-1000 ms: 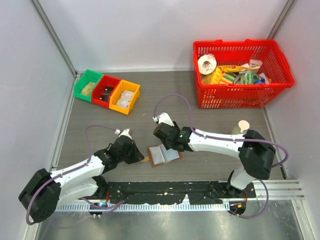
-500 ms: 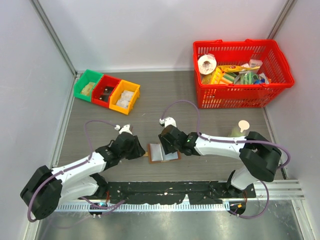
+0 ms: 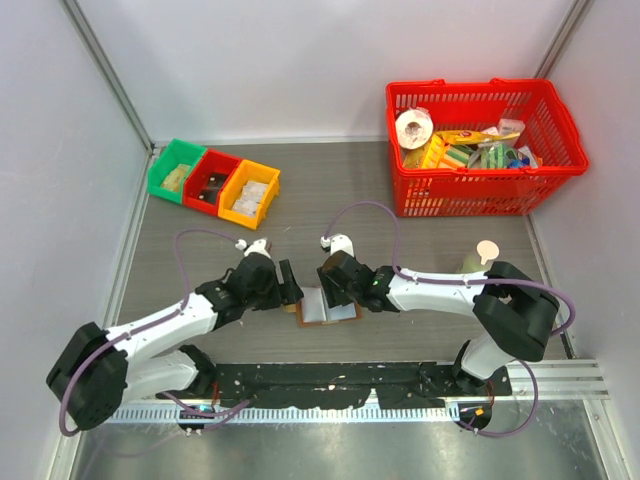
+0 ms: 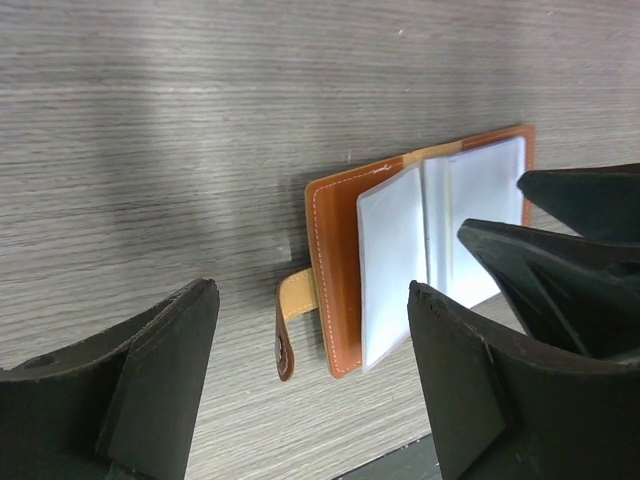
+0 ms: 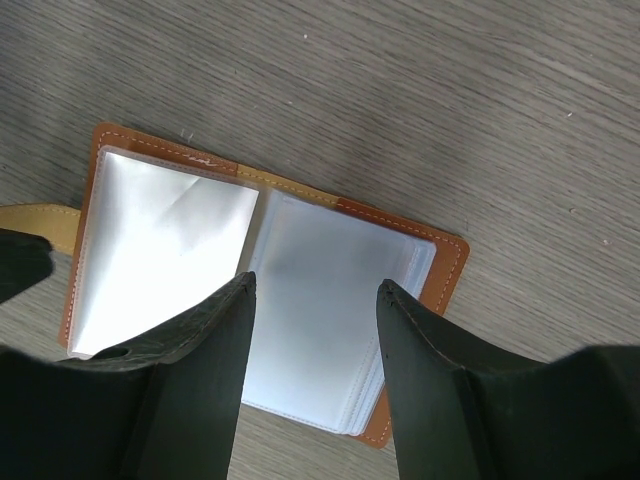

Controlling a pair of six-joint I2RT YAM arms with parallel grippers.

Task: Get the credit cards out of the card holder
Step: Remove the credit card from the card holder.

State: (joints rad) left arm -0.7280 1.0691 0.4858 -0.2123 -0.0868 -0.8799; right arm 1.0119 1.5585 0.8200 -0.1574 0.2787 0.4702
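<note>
Leather-brown, the card holder point(image 3: 328, 308) lies open and flat on the table point(image 3: 430, 250), near its front edge, between the two arms. Over the last second it has turned slightly, so it now sits squarer to that edge. The left gripper point(image 3: 291, 284) has opened and risen a little beside its clasp side. The right gripper point(image 5: 315, 285) has settled lower over the pages. Both are released and grasp nothing. The right one's jaws are over the right-hand page, though I cannot tell whether they touch. This looks like the set-up for pinning one half and drawing a card, with none out yet.

Inside, pale whitish-blue leaves fan from the spine. The credit cards point(image 5: 170, 260) cannot be told apart from their sleeves. A tan strap tab point(image 4: 290, 320) sticks out past the stitched cover edge.
</note>
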